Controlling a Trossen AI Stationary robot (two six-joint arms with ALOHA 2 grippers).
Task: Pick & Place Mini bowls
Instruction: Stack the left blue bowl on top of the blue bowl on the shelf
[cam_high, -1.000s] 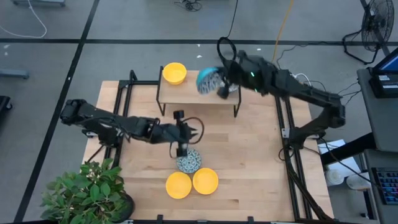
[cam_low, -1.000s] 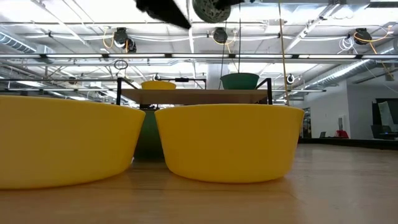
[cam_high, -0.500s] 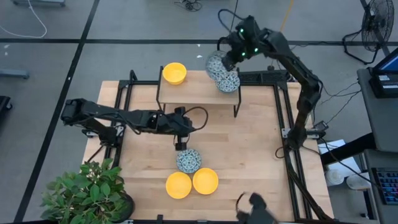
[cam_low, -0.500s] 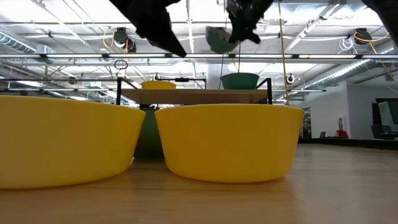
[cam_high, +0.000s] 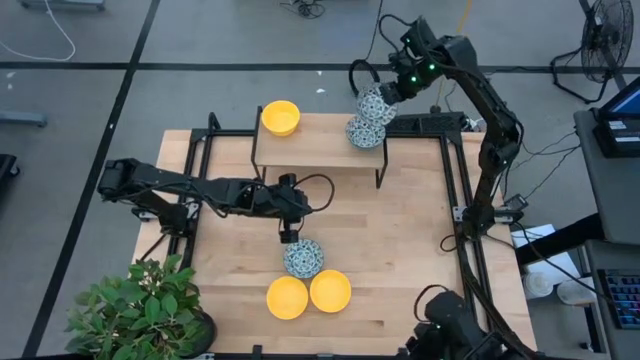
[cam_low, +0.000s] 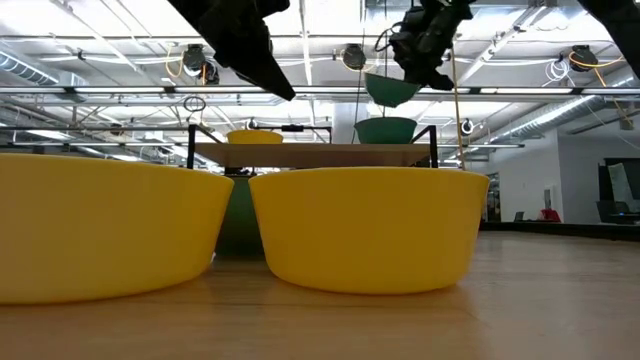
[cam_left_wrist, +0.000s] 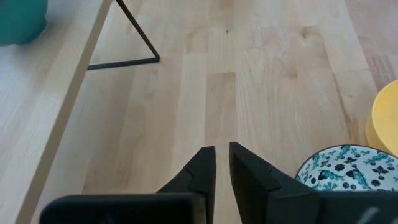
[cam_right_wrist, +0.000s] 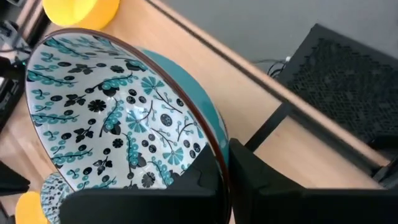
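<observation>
The wooden table (cam_high: 400, 240) has a small raised shelf (cam_high: 310, 145) at its far side. The right gripper (cam_high: 385, 95) is up in the air by the shelf's right end. It is pinched shut on the rim of a patterned bowl (cam_high: 375, 103), which hangs tilted just above another patterned bowl (cam_high: 364, 133) sitting on the shelf. So the next move is probably almost straight down, to stack one in the other. A yellow bowl (cam_high: 280, 117) sits at the shelf's left end.

The left gripper (cam_high: 288, 236) hangs low over the table middle, holding nothing, fingers nearly together. A third patterned bowl (cam_high: 303, 258) lies just beside it, toward the near edge. Two yellow bowls (cam_high: 309, 294) sit side by side in front of that.
</observation>
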